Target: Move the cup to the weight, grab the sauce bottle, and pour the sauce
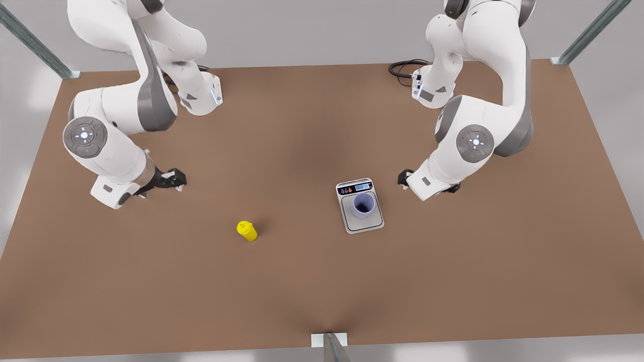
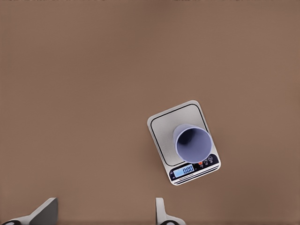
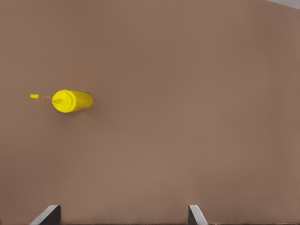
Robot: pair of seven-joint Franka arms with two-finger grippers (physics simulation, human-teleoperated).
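Cup [image 1: 363,205] upright on scale [image 1: 359,206] plate, bottle [image 1: 246,231] upright on bare tabletop [image 1: 302,281] well apart, left jaws [image 1: 402,178] wide beside scale, right jaws [image 1: 177,179] wide, empty, away from bottle

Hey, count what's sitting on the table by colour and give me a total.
Yellow: 1, the bottle
Lavender-blue: 1, the cup
Silver-grey: 1, the scale, under the cup
Total: 3
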